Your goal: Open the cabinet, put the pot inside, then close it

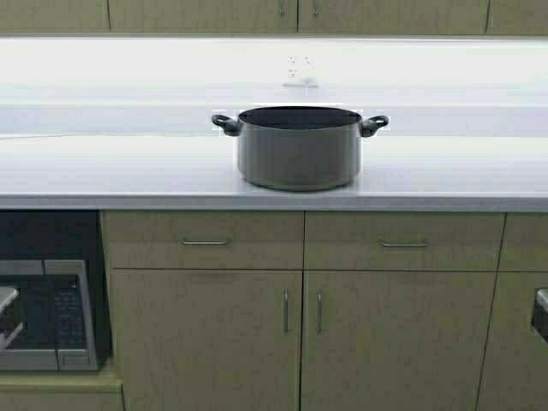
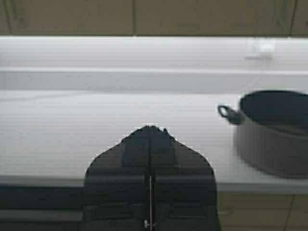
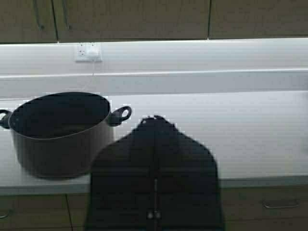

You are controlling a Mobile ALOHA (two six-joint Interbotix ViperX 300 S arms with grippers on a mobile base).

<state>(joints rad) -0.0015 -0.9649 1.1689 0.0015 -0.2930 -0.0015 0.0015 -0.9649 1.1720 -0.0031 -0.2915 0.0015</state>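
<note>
The stockpot (image 1: 299, 150) is sitting upright on the white countertop (image 1: 128, 167), directly below the closed wall cabinet (image 1: 297, 15). Left gripper (image 2: 150, 132) and right gripper (image 3: 155, 122) are hovering before the counter, fingers pressed together, gripping nothing.

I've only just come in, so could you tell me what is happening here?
Nothing is being handled yet. The pot sits upright on the white countertop, and the wall cabinet above it has both doors shut. The left pincer and right pincer are both shut, hanging in front of the counter, one either side of the pot, touching nothing.
</note>
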